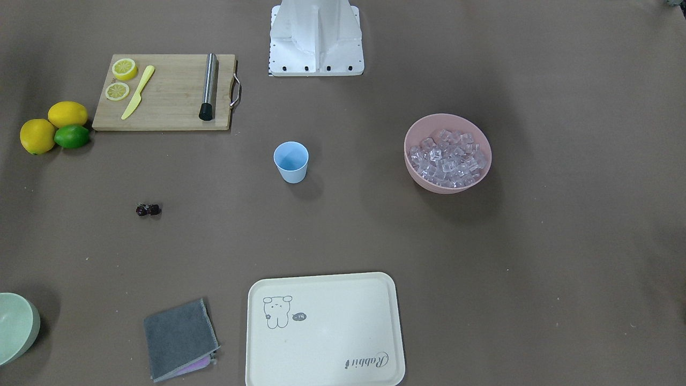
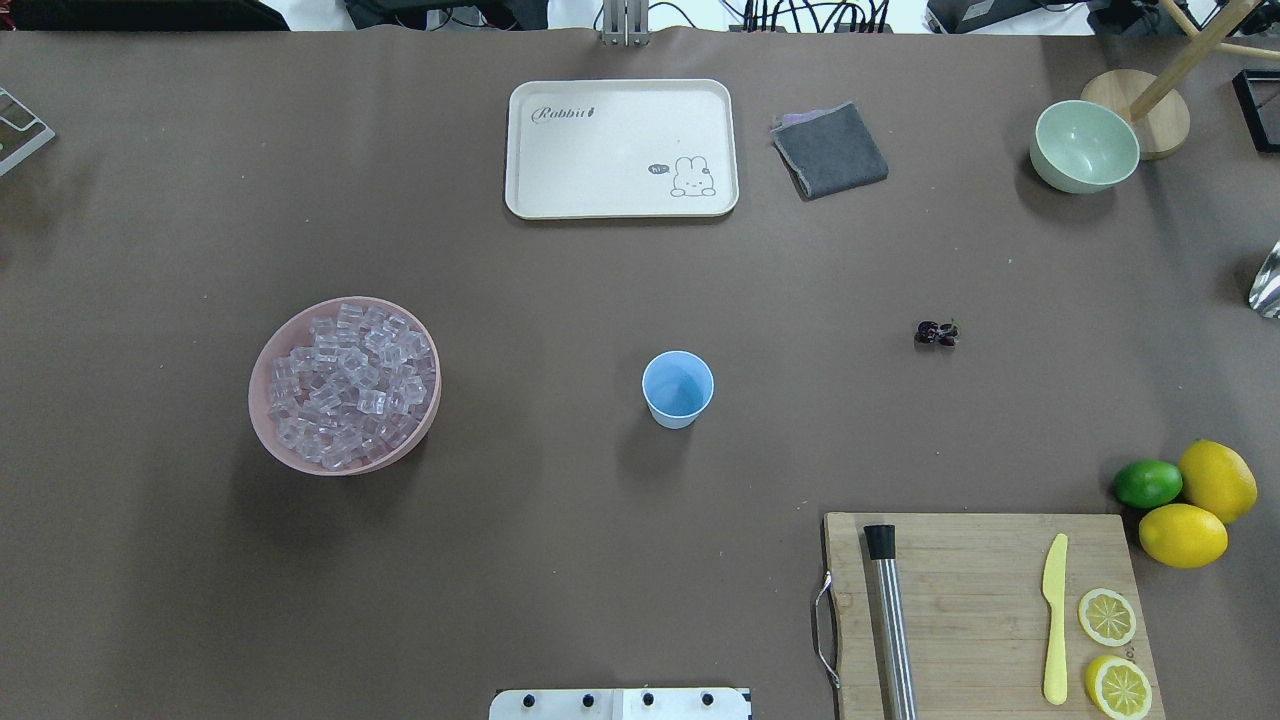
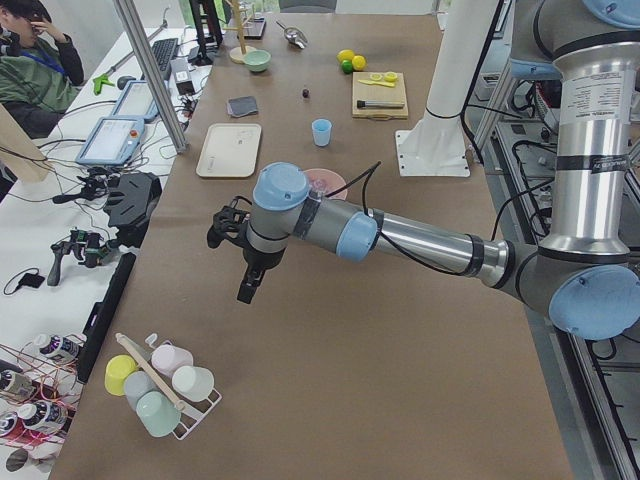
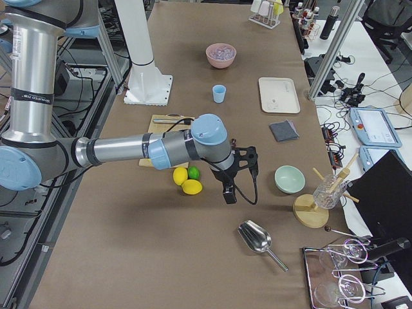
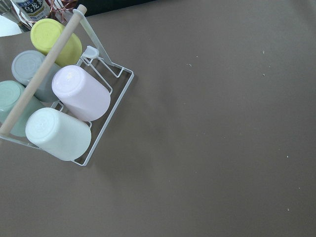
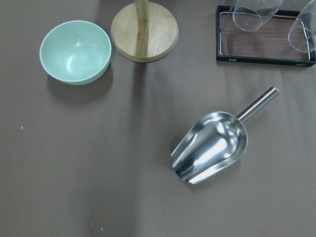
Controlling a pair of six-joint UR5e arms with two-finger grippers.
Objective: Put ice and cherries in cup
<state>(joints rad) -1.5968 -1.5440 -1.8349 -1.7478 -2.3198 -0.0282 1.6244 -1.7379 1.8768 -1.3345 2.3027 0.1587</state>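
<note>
Our right gripper (image 4: 229, 195) is open; it hangs near the scoop (image 6: 210, 147), well apart from the ice (image 2: 345, 385).

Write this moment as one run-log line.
small light blue plastic cup: upright, empty | clear ice cubes: in pink bowl | dark cherries: on table

The table cover (image 2: 520, 300) is plain brown, the cup (image 2: 678, 388) light blue, the ice (image 2: 350, 385) clear and glassy in a pink bowl (image 2: 262, 425), and the cherries (image 2: 936, 333) dark red-purple. The tray (image 2: 600, 160) is cream with a line-drawn rabbit and script lettering. The cloth (image 2: 830, 150) is grey, the other bowl (image 2: 1084, 146) pale green, the lemons (image 2: 1183, 535) yellow, the lime (image 2: 1148, 483) green.
</note>
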